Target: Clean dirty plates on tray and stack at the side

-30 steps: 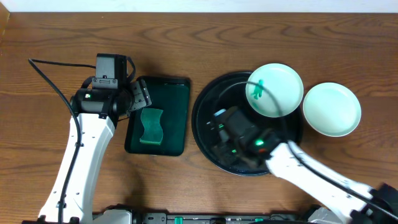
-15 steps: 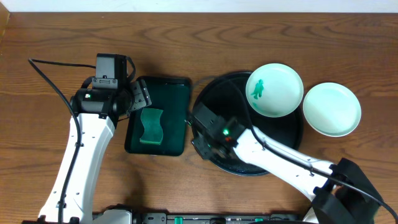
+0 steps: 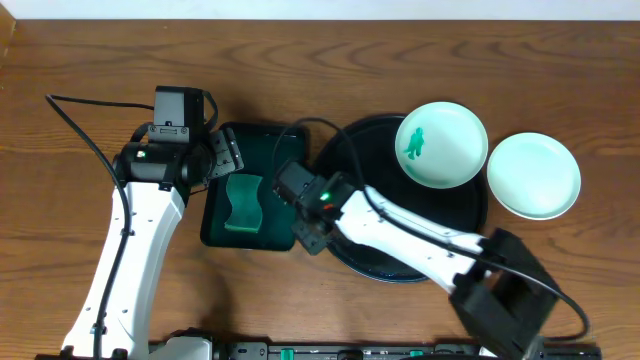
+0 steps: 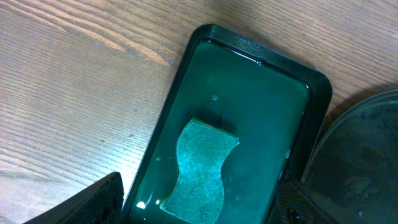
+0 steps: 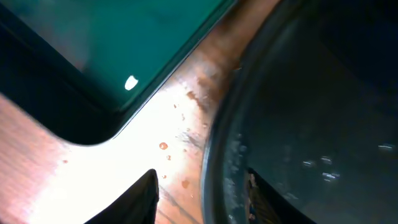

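Observation:
A pale mint plate (image 3: 441,143) with a green smear left of its centre lies at the upper right of the round black tray (image 3: 360,150). A second plate (image 3: 533,175), with no smear, rests on the table just right of the tray. My right gripper (image 3: 308,228) is low at the tray's left rim. In the right wrist view it (image 5: 199,199) is open, its fingers straddling the wet tray rim (image 5: 217,155) without pinching it. My left gripper (image 3: 222,155) is open and holds nothing; in the left wrist view it (image 4: 199,211) hovers over a green sponge (image 4: 202,168).
A dark green rectangular tray (image 3: 270,160) holding water and the sponge (image 3: 243,202) sits left of the black tray, with a narrow strip of wet wood (image 5: 180,124) between them. The left arm's cable (image 3: 80,125) trails across the table at the left.
My right gripper has swept left across the black tray from its middle to its left rim, and its jaws have narrowed. The left arm has not moved.

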You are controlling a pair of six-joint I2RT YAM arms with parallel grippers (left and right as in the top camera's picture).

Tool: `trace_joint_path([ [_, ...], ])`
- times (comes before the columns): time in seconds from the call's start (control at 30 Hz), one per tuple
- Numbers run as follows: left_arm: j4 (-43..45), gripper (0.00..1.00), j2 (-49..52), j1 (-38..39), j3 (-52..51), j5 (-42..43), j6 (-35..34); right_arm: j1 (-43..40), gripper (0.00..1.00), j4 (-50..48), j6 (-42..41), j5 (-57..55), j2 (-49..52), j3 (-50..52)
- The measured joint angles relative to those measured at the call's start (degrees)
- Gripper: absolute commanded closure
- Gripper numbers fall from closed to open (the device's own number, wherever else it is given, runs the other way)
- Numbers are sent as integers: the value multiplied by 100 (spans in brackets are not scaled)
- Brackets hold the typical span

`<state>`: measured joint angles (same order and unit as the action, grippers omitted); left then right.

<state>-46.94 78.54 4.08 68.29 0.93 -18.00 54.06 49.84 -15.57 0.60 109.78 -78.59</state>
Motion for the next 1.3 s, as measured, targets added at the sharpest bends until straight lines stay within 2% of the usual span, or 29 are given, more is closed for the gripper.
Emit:
trace_joint_path([
  [0.1,0,21,0,0,0,0,0,90,66,-2,-48,0,234,2],
  [0.5,2,21,0,0,0,0,0,98,97,-20,-302,-289,588,2],
  [1.23,0,21,0,-2,0,0,0,483,99,-155,-354,-688,586,0],
  [1.3,0,21,0,0,0,-2,0,483,93,-155,-354,-688,586,0],
])
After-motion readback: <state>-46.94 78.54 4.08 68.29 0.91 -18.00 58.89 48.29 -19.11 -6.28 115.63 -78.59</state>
